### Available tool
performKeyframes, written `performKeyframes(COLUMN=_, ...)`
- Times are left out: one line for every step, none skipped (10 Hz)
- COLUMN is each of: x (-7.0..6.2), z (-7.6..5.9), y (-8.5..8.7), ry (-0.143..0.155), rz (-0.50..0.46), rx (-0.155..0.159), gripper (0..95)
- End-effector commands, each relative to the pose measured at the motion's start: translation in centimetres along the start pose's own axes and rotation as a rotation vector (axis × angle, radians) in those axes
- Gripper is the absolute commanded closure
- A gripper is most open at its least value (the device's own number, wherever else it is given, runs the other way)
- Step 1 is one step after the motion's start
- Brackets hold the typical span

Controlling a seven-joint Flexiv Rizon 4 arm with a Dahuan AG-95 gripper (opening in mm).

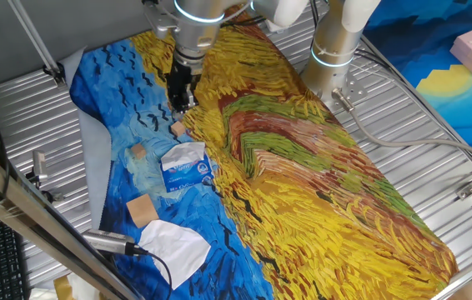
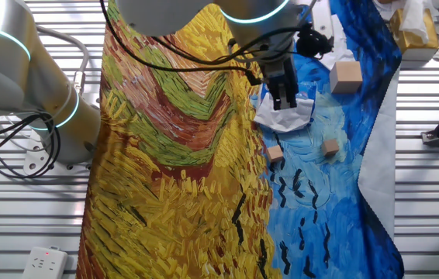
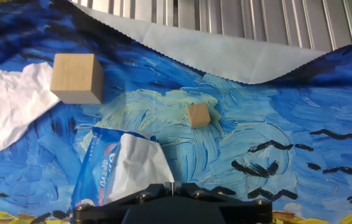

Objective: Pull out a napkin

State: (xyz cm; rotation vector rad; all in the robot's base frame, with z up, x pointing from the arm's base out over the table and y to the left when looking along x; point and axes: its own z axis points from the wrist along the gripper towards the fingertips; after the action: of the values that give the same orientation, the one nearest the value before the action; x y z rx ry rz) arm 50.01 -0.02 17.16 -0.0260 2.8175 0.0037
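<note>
While the gripper (image 1: pixel 180 102) hangs above the painted cloth (image 1: pixel 319 167) — finger gap impossible to judge — the napkin (image 3: pixel 140 167) protrudes from the blue-and-white tissue pack (image 1: pixel 184 167). Nearby: large wooden block (image 3: pixel 76 78), small wooden cube (image 3: pixel 198 115), loose white tissue (image 1: pixel 173 245) — all apart.

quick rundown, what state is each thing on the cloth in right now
gripper: above the cloth, holding nothing; open or shut not clear
tissue pack: lying flat, a white napkin sticking up out of its top, not pulled free
loose white tissue: crumpled, lying on the cloth apart from the pack
large wooden block: resting flat
small wooden cube: resting flat, apart from the pack
painted cloth: spread out, mostly flat, wavy along one edge
</note>
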Motion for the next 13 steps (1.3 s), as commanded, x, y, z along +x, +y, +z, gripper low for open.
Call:
performKeyframes(x=-0.01, z=-0.05, y=0.03, ry=0.037, rz=-0.011, rx=-0.001, gripper=95.0)
performKeyframes(x=-0.01, z=-0.05, y=0.03, ry=0.046, rz=-0.015, rx=0.001, gripper=95.0)
performKeyframes(x=-0.01, z=-0.05, y=0.03, ry=0.054, rz=-0.027, rx=0.0, gripper=95.0)
performKeyframes(x=-0.01, z=-0.05, y=0.03, ry=0.06, rz=-0.027, rx=-0.001, gripper=95.0)
performKeyframes(x=-0.02, z=-0.08, y=0.04, ry=0.063, rz=-0.03, rx=-0.001, gripper=95.0)
performKeyframes(x=-0.03, z=-0.09, y=0.04, ry=0.068, rz=-0.034, rx=-0.001, gripper=95.0)
performKeyframes(x=-0.03, z=-0.09, y=0.04, ry=0.082, rz=-0.04, rx=-0.001, gripper=95.0)
performKeyframes(x=-0.03, z=-0.09, y=0.04, ry=0.092, rz=-0.04, rx=-0.001, gripper=95.0)
performKeyframes(x=-0.04, z=-0.1, y=0.04, ry=0.091, rz=-0.042, rx=-0.005, gripper=95.0)
performKeyframes(x=-0.04, z=-0.11, y=0.04, ry=0.091, rz=-0.047, rx=-0.005, gripper=95.0)
performKeyframes(x=-0.07, z=-0.19, y=0.05, ry=0.092, rz=-0.05, rx=-0.006, gripper=95.0)
performKeyframes(x=-0.09, z=-0.22, y=0.04, ry=0.095, rz=-0.048, rx=-0.005, gripper=95.0)
performKeyframes(x=-0.1, z=-0.22, y=0.04, ry=0.095, rz=-0.045, rx=-0.005, gripper=95.0)
